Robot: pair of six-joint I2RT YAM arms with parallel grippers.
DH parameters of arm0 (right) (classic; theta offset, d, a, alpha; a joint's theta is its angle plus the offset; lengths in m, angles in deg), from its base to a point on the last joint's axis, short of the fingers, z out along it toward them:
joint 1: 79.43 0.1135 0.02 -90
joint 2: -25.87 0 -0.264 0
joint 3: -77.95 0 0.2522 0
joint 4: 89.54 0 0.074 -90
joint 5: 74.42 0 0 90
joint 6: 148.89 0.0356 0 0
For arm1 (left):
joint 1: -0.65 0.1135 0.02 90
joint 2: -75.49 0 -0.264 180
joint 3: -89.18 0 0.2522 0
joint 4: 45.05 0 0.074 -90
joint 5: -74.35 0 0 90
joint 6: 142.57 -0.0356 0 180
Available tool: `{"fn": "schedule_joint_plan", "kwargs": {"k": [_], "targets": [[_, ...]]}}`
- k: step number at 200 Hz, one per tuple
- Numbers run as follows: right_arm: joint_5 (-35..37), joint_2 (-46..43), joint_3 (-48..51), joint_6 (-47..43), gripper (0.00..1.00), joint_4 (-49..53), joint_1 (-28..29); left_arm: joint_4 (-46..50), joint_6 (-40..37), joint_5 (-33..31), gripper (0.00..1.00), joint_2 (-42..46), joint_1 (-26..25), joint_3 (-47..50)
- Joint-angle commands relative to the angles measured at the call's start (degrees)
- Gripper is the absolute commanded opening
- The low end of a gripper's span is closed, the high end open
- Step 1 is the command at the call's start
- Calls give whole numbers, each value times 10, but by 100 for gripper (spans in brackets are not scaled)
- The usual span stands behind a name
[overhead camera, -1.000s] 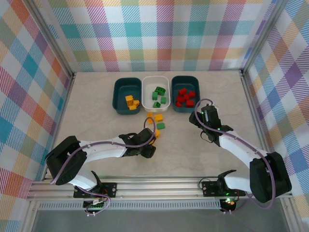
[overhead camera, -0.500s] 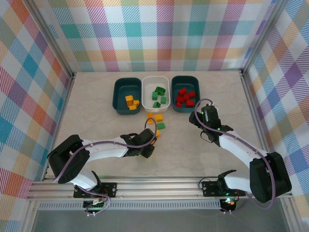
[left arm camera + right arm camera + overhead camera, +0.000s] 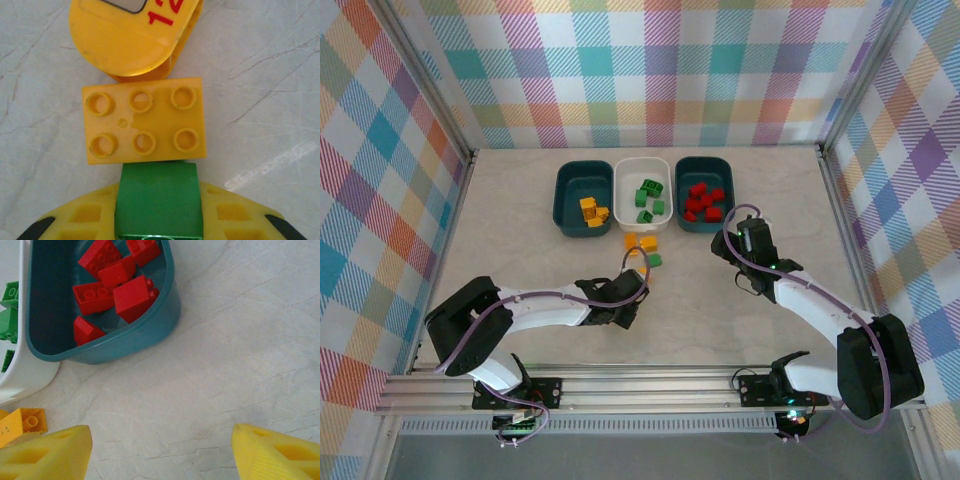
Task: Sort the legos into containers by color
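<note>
Left arm [image 3: 550, 308]: had crept forward over the last second to the loose bricks in front of the tubs.
Left jaws: had narrowed around a green brick on the desk [image 3: 520, 250], with a yellow brick butted against its far edge. They had clamped.
Right jaws: stood wide apart as before, with nothing between them, just beside the right tub [image 3: 150, 335].
Tubs: the left tub [image 3: 560, 200] held yellow, the white tub [image 3: 642, 223] green, the right tub reds [image 3: 115, 280].
Still loose: two yellow bricks [image 3: 640, 242] on the desk, near the white tub.
Reading: a pick seemed to be starting. Two colours in one bite risked a missort; yellow belonged in the left tub, green in the white.
</note>
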Motion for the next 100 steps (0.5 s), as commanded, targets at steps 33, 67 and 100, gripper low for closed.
{"fn": "schedule_joint_plan", "kwargs": {"k": [33,67,100], "targets": [[-7,-2,7,-5,74,-17,-1,60,9,-28,22,62,-24,-41],[-16,9,6,-1,73,-21,-1,12,28,-66,14,125,24,-61],[-15,6,6,-1,73,-19,-1,7,29,-8,8,69,118,-143]]}}
